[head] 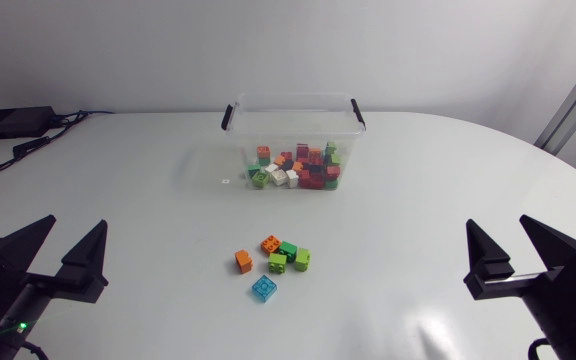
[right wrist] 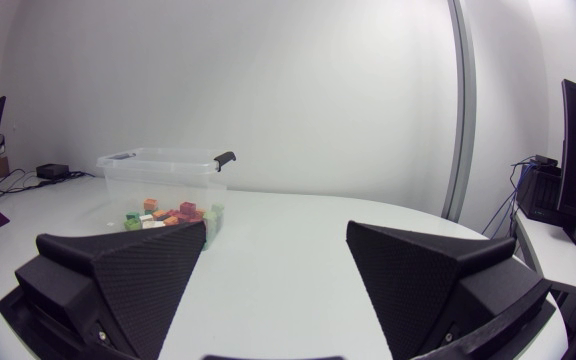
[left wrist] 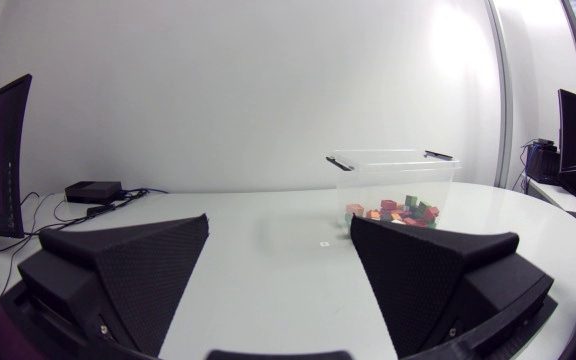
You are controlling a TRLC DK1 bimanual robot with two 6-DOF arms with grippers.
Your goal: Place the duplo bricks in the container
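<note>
A clear plastic container [head: 293,110] with black handles stands at the back middle of the table, with several coloured duplo bricks [head: 298,168] inside. Loose on the table in front of it lie an orange brick [head: 244,262], a second orange brick [head: 270,244], green bricks [head: 290,258] and a translucent blue brick [head: 264,288]. My left gripper [head: 60,255] rests open at the near left, my right gripper [head: 516,253] open at the near right, both empty and far from the bricks. The container [left wrist: 393,185] shows ahead of the left gripper [left wrist: 280,270], and the container [right wrist: 163,185] ahead of the right gripper [right wrist: 276,275].
A black box [head: 13,122] with cables lies at the back left corner. The white table [head: 418,200] is bare between the grippers and the loose bricks.
</note>
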